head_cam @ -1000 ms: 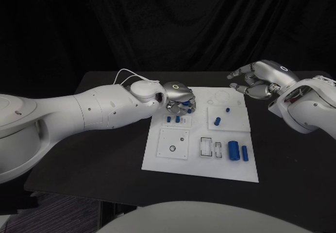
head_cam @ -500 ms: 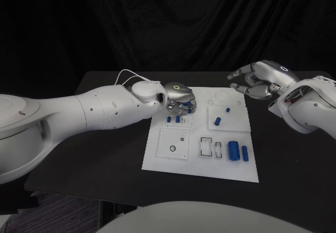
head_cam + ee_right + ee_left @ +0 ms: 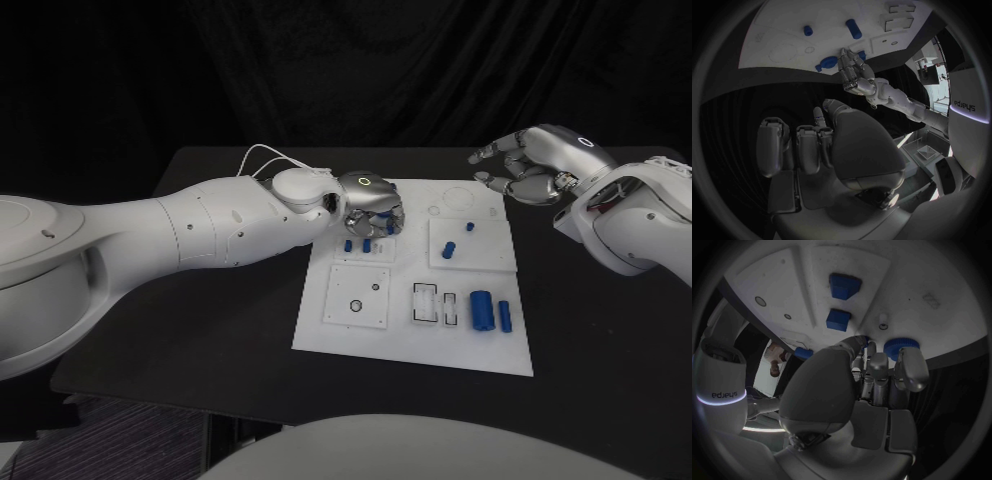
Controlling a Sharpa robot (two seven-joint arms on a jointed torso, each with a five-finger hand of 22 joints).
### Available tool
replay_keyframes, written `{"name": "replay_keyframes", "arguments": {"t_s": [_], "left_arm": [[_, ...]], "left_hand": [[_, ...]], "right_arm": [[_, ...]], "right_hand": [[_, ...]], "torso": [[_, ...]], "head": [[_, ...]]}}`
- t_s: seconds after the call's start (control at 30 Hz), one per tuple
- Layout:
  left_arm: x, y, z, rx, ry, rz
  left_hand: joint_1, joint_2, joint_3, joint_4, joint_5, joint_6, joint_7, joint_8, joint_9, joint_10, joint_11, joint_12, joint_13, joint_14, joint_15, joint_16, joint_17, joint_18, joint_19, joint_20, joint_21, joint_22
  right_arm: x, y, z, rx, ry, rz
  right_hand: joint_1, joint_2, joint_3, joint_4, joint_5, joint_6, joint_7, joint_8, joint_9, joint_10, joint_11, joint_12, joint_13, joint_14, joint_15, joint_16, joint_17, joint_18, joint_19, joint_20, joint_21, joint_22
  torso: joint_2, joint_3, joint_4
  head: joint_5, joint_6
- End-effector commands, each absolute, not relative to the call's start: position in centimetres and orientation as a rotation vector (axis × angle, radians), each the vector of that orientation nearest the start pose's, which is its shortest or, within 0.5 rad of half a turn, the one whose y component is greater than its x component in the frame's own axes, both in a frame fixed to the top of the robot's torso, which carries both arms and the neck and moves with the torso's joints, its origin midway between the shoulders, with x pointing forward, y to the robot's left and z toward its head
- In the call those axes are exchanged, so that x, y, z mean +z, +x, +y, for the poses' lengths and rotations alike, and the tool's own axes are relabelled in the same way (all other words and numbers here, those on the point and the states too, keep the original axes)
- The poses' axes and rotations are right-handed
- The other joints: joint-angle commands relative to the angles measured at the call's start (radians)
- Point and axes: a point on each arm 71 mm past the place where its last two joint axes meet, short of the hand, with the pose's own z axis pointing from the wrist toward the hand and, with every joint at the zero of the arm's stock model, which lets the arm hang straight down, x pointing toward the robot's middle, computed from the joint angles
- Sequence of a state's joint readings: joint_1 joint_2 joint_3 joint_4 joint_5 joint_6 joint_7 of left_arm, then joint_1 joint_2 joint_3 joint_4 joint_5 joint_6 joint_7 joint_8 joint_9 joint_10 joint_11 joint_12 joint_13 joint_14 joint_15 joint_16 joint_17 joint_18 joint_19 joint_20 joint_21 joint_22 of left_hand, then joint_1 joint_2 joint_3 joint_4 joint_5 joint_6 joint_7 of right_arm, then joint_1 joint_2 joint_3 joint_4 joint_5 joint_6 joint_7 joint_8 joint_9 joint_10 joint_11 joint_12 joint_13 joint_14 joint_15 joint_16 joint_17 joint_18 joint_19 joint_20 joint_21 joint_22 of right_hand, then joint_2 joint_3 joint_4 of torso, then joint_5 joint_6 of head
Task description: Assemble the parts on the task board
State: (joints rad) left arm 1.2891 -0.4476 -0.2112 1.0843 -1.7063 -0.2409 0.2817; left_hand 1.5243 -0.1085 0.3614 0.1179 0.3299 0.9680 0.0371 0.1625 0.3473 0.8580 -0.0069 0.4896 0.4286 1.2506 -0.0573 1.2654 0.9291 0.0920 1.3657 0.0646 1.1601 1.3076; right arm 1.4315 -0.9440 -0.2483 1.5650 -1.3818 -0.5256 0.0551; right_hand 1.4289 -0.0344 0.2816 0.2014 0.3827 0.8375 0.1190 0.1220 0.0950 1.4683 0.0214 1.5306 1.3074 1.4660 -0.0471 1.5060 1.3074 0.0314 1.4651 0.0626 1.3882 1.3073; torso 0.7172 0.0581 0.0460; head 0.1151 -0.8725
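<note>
The white task board lies in the middle of the black table. My left hand hovers over its far left corner, and its fingers are closing around a round blue part on the board. The right wrist view shows the same left hand with that round part under its fingers. Two small blue blocks stand in the board just on the near side of the fingers. My right hand hangs above the board's far right corner, fingers apart and holding nothing.
More blue parts sit on the board: a short cylinder, a small piece and two long cylinders beside rectangular slots. A square plate with round holes lies at the near left.
</note>
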Motion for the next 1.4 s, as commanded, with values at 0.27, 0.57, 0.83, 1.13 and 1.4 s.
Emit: {"name": "replay_keyframes", "arguments": {"t_s": [0.27,0.57,0.83,1.13,1.4], "left_arm": [[-21.4,52.3,10.2,-0.748,0.854,1.507],[-20.2,51.6,11.2,-0.761,0.831,1.43],[-18.4,51.3,12.0,-0.75,0.825,1.417],[-18.2,51.2,13.2,-0.719,0.815,1.474],[-18.4,51.4,14.4,-0.685,0.797,1.513]], "left_hand": [[-0.013,0.0,0.01,-0.02,0.018,0.023,0.001,-0.006,0.007,0.061,-0.002,-0.057,-0.037,0.026,-0.002,0.011,0.007,-0.008,0.021,-0.007,0.024,0.153],[-0.015,-0.006,0.021,-0.026,0.001,0.035,0.001,-0.01,0.009,0.094,-0.002,-0.077,-0.053,0.039,-0.004,0.017,0.015,-0.01,0.029,-0.01,0.038,0.157],[-0.02,-0.009,0.026,-0.025,-0.004,0.043,0.003,-0.011,0.01,0.111,-0.003,-0.084,-0.058,0.036,-0.004,0.012,0.007,-0.01,0.03,-0.01,0.037,0.156],[-0.024,-0.014,0.034,-0.025,-0.01,0.049,0.004,-0.015,0.011,0.123,-0.003,-0.108,-0.072,0.035,-0.005,0.007,-0.004,-0.011,0.031,-0.01,0.04,0.157],[-0.024,-0.014,0.036,-0.026,-0.01,0.051,0.005,-0.016,0.011,0.124,-0.002,-0.112,-0.074,0.033,-0.005,0.004,-0.008,-0.011,0.03,-0.01,0.038,0.157]], "right_arm": [[-13.0,48.4,-24.0,0.658,-0.213,1.432],[-13.1,48.4,-24.2,0.651,-0.209,1.436],[-13.1,48.5,-24.2,0.645,-0.207,1.444],[-13.2,48.6,-24.1,0.644,-0.208,1.452],[-13.2,48.6,-24.1,0.642,-0.208,1.457]], "right_hand": [[-0.009,0.001,0.006,-0.002,0.007,0.005,0.002,-0.004,-0.001,0.045,-0.004,-0.007,0.204,0.082,-0.002,-0.007,0.172,0.015,0.022,-0.002,-0.005,0.201],[-0.009,0.001,0.007,-0.002,0.007,0.006,0.002,-0.003,-0.001,0.045,-0.004,-0.007,0.204,0.082,-0.003,-0.008,0.171,0.015,0.022,-0.002,-0.005,0.201],[-0.01,0.001,0.007,-0.002,0.006,0.007,0.002,-0.003,-0.002,0.044,-0.004,-0.008,0.202,0.082,-0.003,-0.008,0.171,0.015,0.022,-0.003,-0.006,0.201],[-0.01,0.001,0.008,-0.002,0.006,0.007,0.002,-0.003,-0.002,0.043,-0.004,-0.009,0.201,0.082,-0.003,-0.009,0.17,0.016,0.021,-0.003,-0.008,0.2],[-0.01,0.001,0.008,-0.002,0.006,0.007,0.002,-0.003,-0.002,0.043,-0.004,-0.009,0.201,0.082,-0.003,-0.009,0.17,0.016,0.021,-0.003,-0.008,0.2]], "torso": [[0.0,-0.0001,0.0005],[-0.001,0.0001,0.0009],[-0.004,0.0021,0.0034],[-0.002,0.0018,0.0039],[-0.001,-0.0003,0.0025]], "head": [[-0.003,0.0],[-0.004,0.0],[-0.002,0.0],[-0.002,0.0],[0.001,0.0]]}}
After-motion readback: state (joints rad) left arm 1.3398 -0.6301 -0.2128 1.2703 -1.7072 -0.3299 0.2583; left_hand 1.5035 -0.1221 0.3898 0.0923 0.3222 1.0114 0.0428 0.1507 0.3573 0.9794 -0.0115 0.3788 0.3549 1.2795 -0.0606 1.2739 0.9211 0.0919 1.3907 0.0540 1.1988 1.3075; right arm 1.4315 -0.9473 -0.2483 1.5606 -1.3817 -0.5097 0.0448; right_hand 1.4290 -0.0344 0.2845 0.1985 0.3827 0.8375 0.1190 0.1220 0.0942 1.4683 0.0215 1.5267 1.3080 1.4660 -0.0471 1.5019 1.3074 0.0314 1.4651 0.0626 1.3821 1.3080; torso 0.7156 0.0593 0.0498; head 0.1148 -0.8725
